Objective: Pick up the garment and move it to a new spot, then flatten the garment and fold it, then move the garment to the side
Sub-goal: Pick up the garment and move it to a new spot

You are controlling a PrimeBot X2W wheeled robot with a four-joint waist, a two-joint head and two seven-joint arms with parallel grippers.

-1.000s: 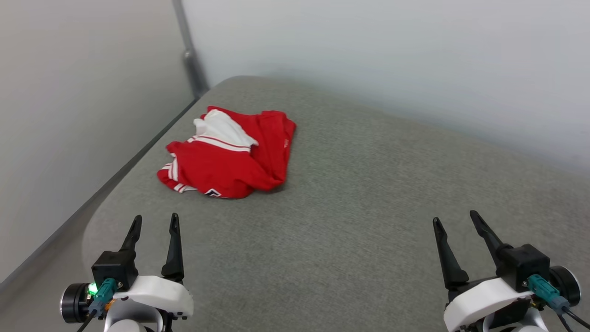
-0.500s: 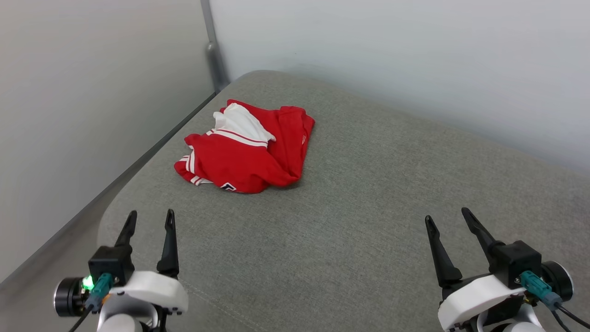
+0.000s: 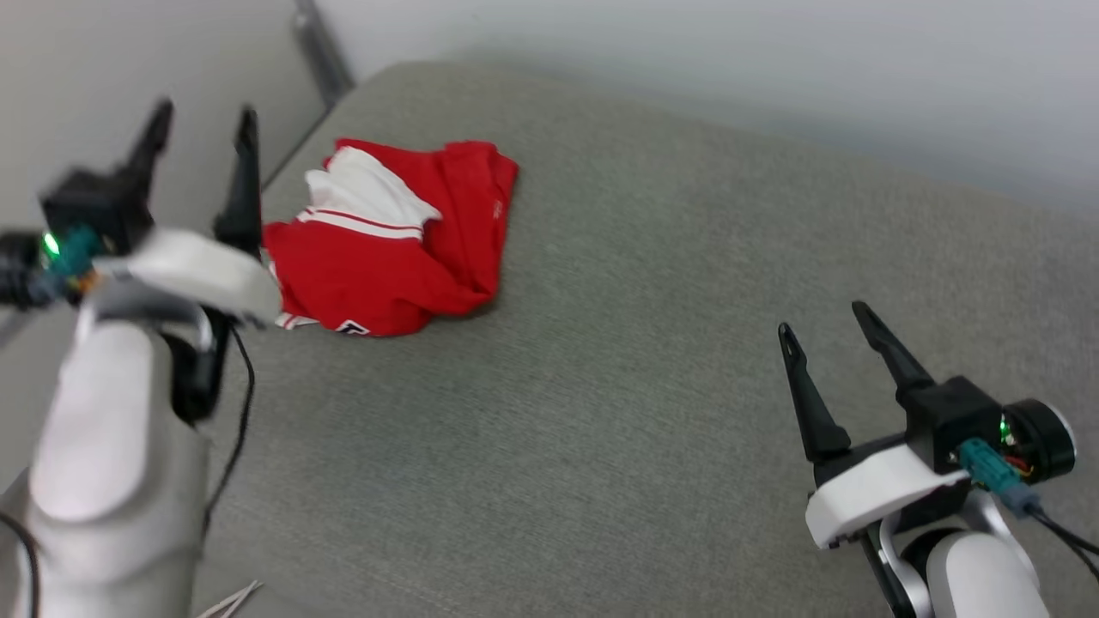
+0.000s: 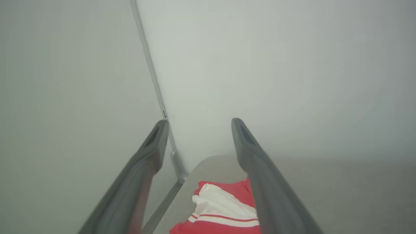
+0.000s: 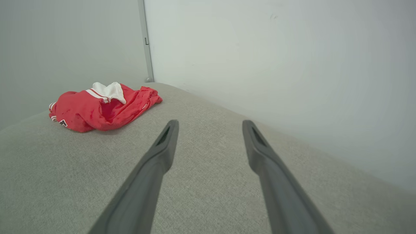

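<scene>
Head view, from your left: the left gripper (image 3: 203,120) hangs raised, fingers spread wide and empty, beside the shirt (image 3: 386,249), which lies crumpled near the grey cushion's (image 3: 618,360) far left corner. Lower those fingers over a thick red fold before closing. Your right gripper (image 3: 822,322) sits well apart, equally wide, empty.

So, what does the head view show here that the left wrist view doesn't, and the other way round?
Head view: the right end effector, open over the grey cushion, and the near hem of the garment with a dark mark. Left wrist view: the upper run of the metal corner strip, far up the wall. Both: the open left end effector and the crumpled red garment with its white sleeve, lying free.
</scene>
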